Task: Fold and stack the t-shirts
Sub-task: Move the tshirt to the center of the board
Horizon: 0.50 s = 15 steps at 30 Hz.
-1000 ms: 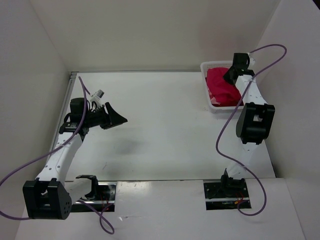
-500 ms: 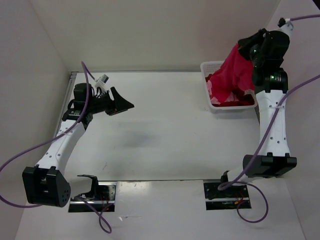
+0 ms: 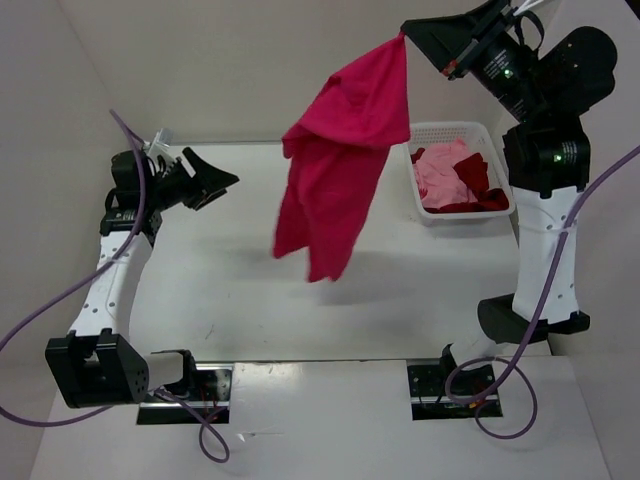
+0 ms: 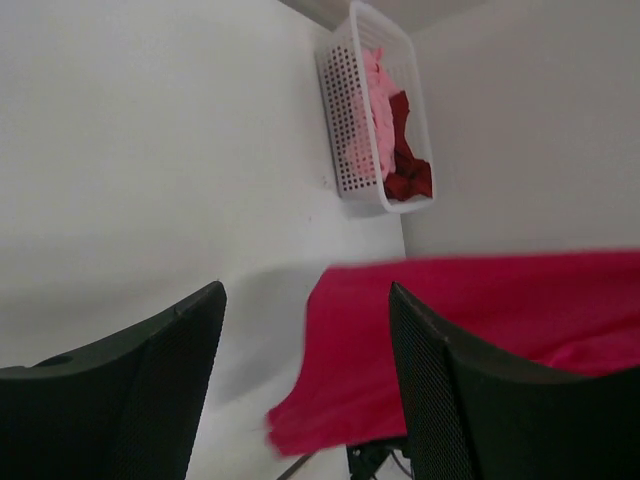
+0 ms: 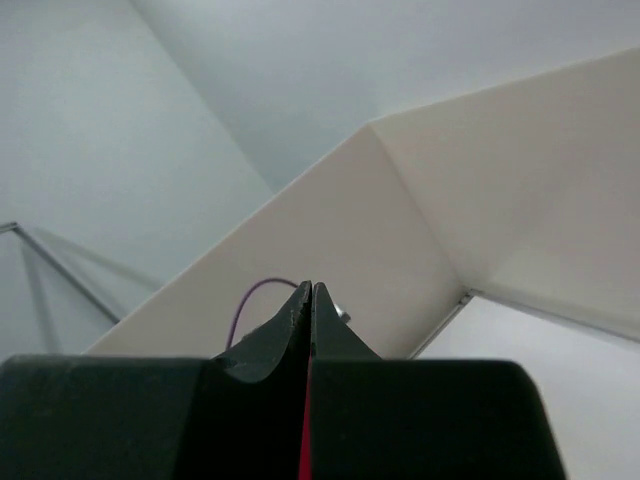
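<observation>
The right gripper [image 3: 405,33] pinches the bright pink t-shirt [image 3: 340,160], which hangs below it. The left gripper [image 3: 220,187] is wide open, empty.

Likely a lab: bare white-walled test booth [image 3: 300,70].

White table [image 3: 380,300], walled at left, back and right. Bears a white plastic lattice basket [image 3: 440,217] at the far right corner, close to the right wall.
</observation>
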Each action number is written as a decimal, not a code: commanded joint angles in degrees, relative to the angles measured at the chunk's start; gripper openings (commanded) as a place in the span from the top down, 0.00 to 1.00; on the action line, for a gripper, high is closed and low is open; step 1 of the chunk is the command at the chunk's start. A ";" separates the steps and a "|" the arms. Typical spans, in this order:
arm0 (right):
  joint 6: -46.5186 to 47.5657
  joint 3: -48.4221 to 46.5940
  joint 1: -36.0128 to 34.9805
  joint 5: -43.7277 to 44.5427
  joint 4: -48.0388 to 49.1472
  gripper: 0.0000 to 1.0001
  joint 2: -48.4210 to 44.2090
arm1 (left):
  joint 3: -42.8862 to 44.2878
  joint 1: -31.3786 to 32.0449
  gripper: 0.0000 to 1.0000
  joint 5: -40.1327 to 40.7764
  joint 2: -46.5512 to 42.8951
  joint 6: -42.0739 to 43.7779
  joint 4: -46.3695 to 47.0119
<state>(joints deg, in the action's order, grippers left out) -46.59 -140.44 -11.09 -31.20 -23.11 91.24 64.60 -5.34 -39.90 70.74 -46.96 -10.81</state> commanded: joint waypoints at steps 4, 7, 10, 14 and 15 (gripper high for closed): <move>0.01 28.77 -0.07 -2.90 7.02 0.99 -2.56 | 2.90 -4.23 0.26 2.45 -2.01 -0.33 -1.75; 2.82 47.93 -0.07 -0.02 11.76 0.99 -3.79 | 1.59 -5.64 0.26 5.88 -2.62 1.16 -2.90; 5.27 59.30 -0.07 8.29 11.70 0.87 -2.04 | 0.44 -5.64 0.26 9.31 -2.62 3.27 -4.13; 8.26 62.65 -0.07 14.31 7.29 0.61 -2.29 | -2.98 -4.86 0.26 12.91 -1.49 6.87 -7.11; 8.96 62.66 -0.68 15.54 5.99 0.55 -4.04 | -4.90 -4.33 0.24 15.01 -0.96 8.01 -8.69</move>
<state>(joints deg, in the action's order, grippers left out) -41.69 -75.57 -11.11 -21.85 -19.16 94.74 62.85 -10.55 -29.89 69.49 -43.33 -15.44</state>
